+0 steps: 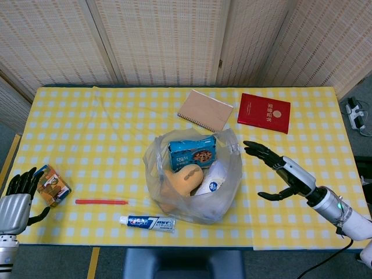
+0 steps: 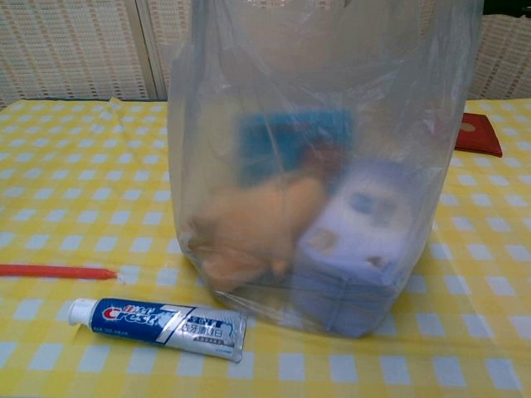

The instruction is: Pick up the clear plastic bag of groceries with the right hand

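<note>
The clear plastic bag stands on the yellow checked table near its front middle. Inside are a blue cookie box, a tan bun-like item and a white pack. It fills the chest view as the bag. My right hand hovers to the right of the bag, fingers spread and thumb apart, holding nothing, a short gap from the plastic. My left hand rests at the table's front left corner, fingers spread, empty, beside a small snack packet.
A toothpaste tube lies just in front of the bag, also seen as the tube. A red pen lies to its left. A tan notebook and a red booklet lie behind the bag.
</note>
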Robot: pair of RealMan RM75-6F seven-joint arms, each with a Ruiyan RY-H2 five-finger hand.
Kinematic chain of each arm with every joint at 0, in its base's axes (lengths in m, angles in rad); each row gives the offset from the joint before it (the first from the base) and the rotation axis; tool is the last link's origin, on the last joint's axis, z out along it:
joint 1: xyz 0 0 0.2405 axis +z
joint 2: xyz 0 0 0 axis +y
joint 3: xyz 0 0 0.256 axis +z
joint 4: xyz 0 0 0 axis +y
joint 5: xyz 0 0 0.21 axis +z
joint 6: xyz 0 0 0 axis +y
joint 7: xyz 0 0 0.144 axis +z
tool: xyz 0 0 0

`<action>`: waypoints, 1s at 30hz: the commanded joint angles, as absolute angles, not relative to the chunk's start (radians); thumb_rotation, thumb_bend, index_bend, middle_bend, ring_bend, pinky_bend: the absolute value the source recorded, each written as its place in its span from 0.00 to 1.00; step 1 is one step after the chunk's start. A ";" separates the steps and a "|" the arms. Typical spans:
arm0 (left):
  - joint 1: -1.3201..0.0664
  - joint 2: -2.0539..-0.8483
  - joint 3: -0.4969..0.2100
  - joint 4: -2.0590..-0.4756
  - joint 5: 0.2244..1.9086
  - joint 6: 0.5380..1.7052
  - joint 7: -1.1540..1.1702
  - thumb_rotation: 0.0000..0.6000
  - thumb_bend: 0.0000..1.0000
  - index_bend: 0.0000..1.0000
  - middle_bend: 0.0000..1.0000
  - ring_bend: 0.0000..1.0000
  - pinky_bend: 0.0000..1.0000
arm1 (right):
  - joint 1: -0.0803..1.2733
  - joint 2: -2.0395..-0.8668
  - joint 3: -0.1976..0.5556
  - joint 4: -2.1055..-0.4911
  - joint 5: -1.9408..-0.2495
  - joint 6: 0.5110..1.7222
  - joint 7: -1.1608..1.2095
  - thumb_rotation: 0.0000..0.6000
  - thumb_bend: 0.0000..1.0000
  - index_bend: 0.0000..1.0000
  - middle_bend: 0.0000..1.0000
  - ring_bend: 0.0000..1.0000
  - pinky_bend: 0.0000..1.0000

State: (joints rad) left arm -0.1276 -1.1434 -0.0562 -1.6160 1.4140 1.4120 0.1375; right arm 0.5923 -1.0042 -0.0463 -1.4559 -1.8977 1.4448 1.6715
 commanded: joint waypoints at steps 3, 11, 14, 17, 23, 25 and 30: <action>-0.129 -1.135 -0.058 -1.619 1.413 1.409 0.118 1.00 0.27 0.00 0.00 0.00 0.00 | 0.651 -1.026 -0.068 -1.415 -1.912 1.438 1.824 1.00 0.29 0.00 0.00 0.00 0.00; -0.122 -1.124 -0.058 -1.619 1.422 1.423 0.088 1.00 0.27 0.00 0.00 0.00 0.00 | 0.714 -1.054 -0.083 -1.382 -1.907 1.400 1.894 1.00 0.29 0.00 0.00 0.00 0.00; -0.126 -1.118 -0.055 -1.619 1.422 1.411 0.080 1.00 0.27 0.00 0.00 0.00 0.00 | 0.747 -1.060 -0.087 -1.372 -1.902 1.379 1.956 1.00 0.29 0.00 0.00 0.00 0.00; -0.132 -1.111 -0.052 -1.621 1.423 1.395 0.066 1.00 0.27 0.00 0.00 0.00 0.00 | 0.780 -1.060 -0.091 -1.372 -1.905 1.364 1.998 1.00 0.29 0.00 0.00 0.00 0.00; -0.133 -1.099 -0.050 -1.611 1.443 1.403 0.034 1.00 0.27 0.00 0.00 0.00 0.00 | 0.838 -1.042 -0.110 -1.397 -1.931 1.343 2.050 1.00 0.29 0.00 0.00 0.00 0.00; -0.129 -1.098 -0.050 -1.607 1.448 1.412 0.024 1.00 0.27 0.00 0.00 0.00 0.00 | 0.856 -1.037 -0.119 -1.412 -1.943 1.338 2.052 1.00 0.29 0.00 0.00 0.00 0.00; -0.125 -1.094 -0.049 -1.610 1.452 1.421 0.015 1.00 0.27 0.00 0.00 0.00 0.00 | 0.884 -1.025 -0.132 -1.463 -1.960 1.318 1.993 1.00 0.29 0.00 0.00 0.00 0.00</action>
State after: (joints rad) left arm -0.1249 -1.0938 -0.0489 -1.6097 1.4515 1.4204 0.0153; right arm 0.8742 -1.0309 -0.1266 -1.4437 -1.9541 1.3275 2.0180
